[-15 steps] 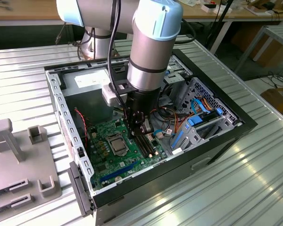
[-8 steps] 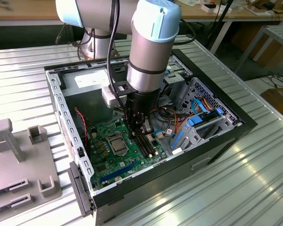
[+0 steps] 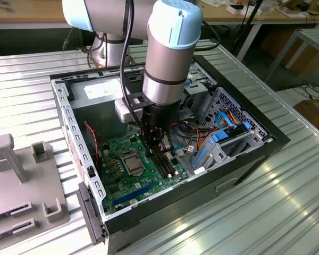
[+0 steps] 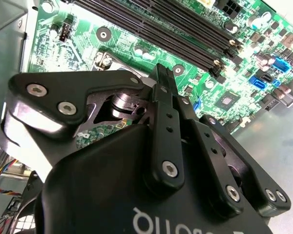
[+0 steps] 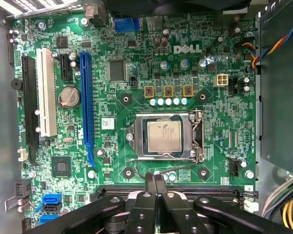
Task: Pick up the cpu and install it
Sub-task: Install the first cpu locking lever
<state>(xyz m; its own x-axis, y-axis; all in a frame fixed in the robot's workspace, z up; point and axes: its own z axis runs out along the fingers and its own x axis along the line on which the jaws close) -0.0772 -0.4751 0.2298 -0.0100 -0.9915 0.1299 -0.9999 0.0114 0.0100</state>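
The cpu is a small, flat, square chip with a dull silver top. It sits inside the metal socket frame in the middle of the green motherboard. From above, it looks like it lies flat in its place.

I think the cpu is very light and stiff, like a thin tile. Its smooth metal top may be slippery. It is probably easy to hurt too, so a hard squeeze or a tilt could do harm. The best place to hold it looks like two opposite edges, but the frame sits close around it and leaves little room.

The gripper has its two thin black fingers pressed together, and nothing is between them. Its tips are over the long black memory slots, just beside the socket and not touching the cpu.

The first wrist view looks straight down, so it shows the whole chip, the frame and the thin lever next to it. The second wrist view looks from behind the gripper, whose body hides much of the board. The exterior view shows the big arm reaching down into the open computer case on the ribbed metal worktop, with the cpu tiny below it.
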